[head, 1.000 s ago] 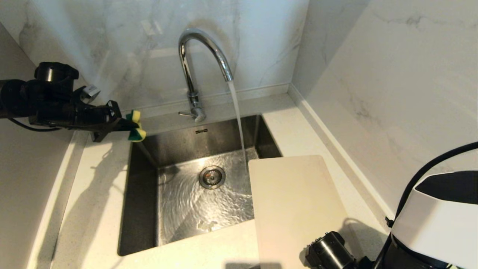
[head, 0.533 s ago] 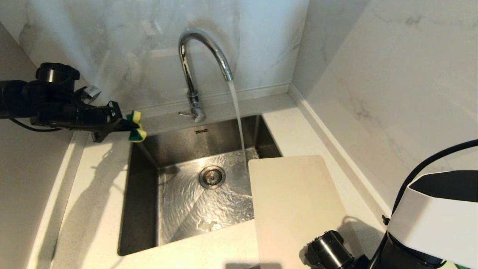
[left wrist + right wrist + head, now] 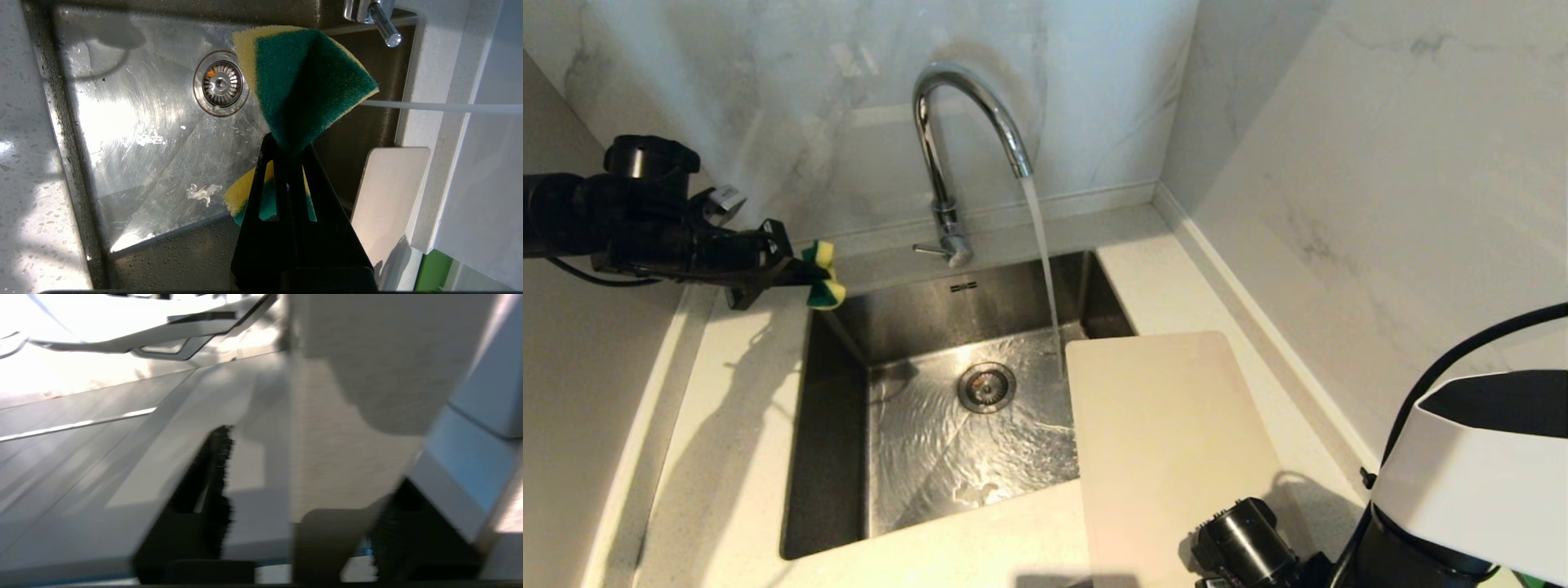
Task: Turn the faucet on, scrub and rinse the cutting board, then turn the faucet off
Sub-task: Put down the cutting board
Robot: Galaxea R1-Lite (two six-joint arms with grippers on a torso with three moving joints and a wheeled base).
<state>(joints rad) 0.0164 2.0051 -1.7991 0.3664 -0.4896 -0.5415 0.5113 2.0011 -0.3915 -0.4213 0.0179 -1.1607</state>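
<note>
Faucet [image 3: 968, 139] top center of head view, water running into sink [image 3: 833, 457]. Left gripper [image 3: 805, 273] at upper left, above sink's back-left corner, fingers clamped on green/yellow sponge [image 3: 823, 276]. Cutting board [image 3: 1168, 449] lower right, lying on counter [image 3: 727, 425] w/ left edge over the sink. Right gripper [image 3: 298, 522] at the board's near end, fingers apart either side of it.

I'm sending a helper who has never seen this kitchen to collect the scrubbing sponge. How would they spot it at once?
Start at the steel sink under the running chrome faucet. Over its far left corner the left gripper is shut on the sponge, folded between the black fingers. It is the only yellow and dark green thing there, unlike the cream cutting board at the sink's right.
</note>
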